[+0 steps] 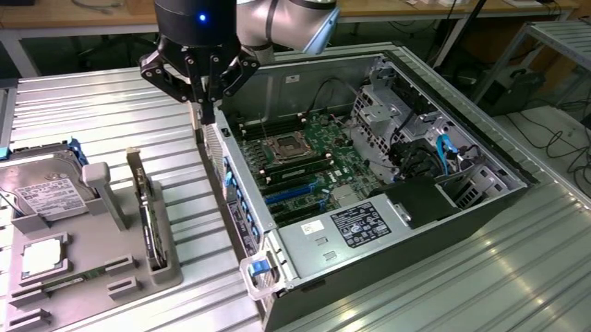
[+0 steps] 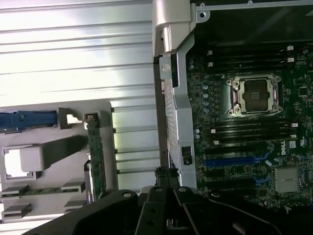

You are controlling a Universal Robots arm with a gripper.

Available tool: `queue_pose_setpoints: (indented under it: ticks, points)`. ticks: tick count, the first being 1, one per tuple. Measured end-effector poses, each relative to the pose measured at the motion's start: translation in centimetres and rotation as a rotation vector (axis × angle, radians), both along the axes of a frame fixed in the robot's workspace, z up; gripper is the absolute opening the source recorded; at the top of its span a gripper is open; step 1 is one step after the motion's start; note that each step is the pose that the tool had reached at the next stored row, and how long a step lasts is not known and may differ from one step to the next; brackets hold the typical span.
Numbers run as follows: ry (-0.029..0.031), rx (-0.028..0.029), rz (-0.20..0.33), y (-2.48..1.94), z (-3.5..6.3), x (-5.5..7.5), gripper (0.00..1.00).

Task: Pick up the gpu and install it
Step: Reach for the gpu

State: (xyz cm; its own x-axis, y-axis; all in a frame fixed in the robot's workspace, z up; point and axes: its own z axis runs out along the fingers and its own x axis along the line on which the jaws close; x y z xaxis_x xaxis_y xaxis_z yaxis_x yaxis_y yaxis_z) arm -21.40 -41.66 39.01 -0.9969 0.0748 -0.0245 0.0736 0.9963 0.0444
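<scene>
The gpu (image 1: 148, 207) stands on its edge in a slot of the grey holder (image 1: 166, 266) on the exterior view's left, its silver bracket at the far end. In the wrist view the gpu (image 2: 96, 156) is a thin green-edged card in the same holder (image 2: 54, 147). My gripper (image 1: 207, 111) hangs above the open computer case's rear wall (image 1: 214, 149), between the holder and the motherboard (image 1: 300, 162). Its fingers are shut with nothing between them. The wrist view has the gripper (image 2: 164, 177) over the case wall, apart from the gpu.
A silver hard drive (image 1: 44, 190) with blue rails sits in the holder beside the gpu. The motherboard has a bare processor socket (image 2: 254, 95) and blue card slots (image 2: 234, 160). Cables and drive cages (image 1: 434, 152) fill the case's far side. Ribbed metal table (image 1: 111, 111) surrounds everything.
</scene>
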Motion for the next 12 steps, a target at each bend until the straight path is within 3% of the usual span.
queue_pose_setpoints:
  ticks: [12]
  points:
    - [0.0001, -0.0001, 0.0, -0.27, -0.06, -1.3, 0.11]
